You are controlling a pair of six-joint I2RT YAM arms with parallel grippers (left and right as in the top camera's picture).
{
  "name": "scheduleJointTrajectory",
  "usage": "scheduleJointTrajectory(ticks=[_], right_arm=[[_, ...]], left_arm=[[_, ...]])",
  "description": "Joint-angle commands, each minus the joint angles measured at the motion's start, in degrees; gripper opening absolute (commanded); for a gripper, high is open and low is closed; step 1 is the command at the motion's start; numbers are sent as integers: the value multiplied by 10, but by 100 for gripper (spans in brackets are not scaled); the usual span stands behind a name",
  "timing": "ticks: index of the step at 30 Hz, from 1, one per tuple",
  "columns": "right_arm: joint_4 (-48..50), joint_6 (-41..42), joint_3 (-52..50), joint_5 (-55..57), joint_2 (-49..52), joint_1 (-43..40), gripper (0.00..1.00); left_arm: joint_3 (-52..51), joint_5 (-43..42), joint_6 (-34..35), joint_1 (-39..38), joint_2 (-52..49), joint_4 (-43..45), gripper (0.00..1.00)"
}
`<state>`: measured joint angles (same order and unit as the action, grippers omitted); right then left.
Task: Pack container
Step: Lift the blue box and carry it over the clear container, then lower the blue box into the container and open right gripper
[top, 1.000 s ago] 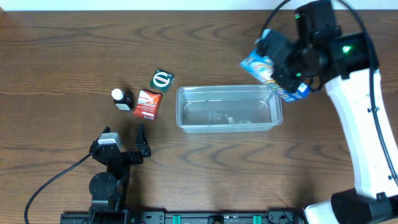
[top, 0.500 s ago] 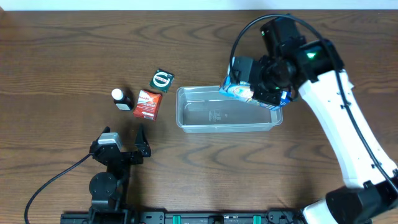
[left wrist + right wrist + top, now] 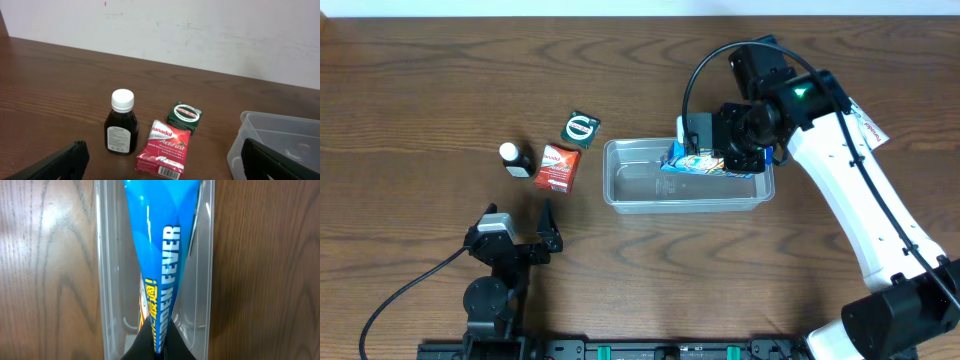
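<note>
The clear plastic container sits at the table's middle. My right gripper is shut on a blue fever-patch packet and holds it over the container's right half, inside its outline. In the right wrist view the blue packet hangs edge-on over the container, pinched by the right gripper. My left gripper is open and empty near the front left. A brown bottle with a white cap, a red packet and a green packet lie left of the container.
In the left wrist view the bottle, red packet and green packet stand ahead of the left gripper, with the container's corner at the right. A white wall runs behind the table.
My right gripper has carried the blue packet leftward and down, from beyond the container's right end to over its inside. The left arm has not moved.
</note>
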<state>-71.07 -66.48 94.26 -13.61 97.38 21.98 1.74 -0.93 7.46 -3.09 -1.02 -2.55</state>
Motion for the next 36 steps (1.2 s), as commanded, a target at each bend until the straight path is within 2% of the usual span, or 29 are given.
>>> scheduleJointTrajectory(ticks=[1,14,36], right_arm=[[12,-37,-16,-18,5,-11,1],[110,-45,-98,-17,16,-52,1],[150,-48,-99,-17,108,-54,1]], left_arm=[[-15,5,-3,3,0,-15,98],[-15,5,-3,3,0,-15,98],[-15,5,-3,3,0,-15,98]])
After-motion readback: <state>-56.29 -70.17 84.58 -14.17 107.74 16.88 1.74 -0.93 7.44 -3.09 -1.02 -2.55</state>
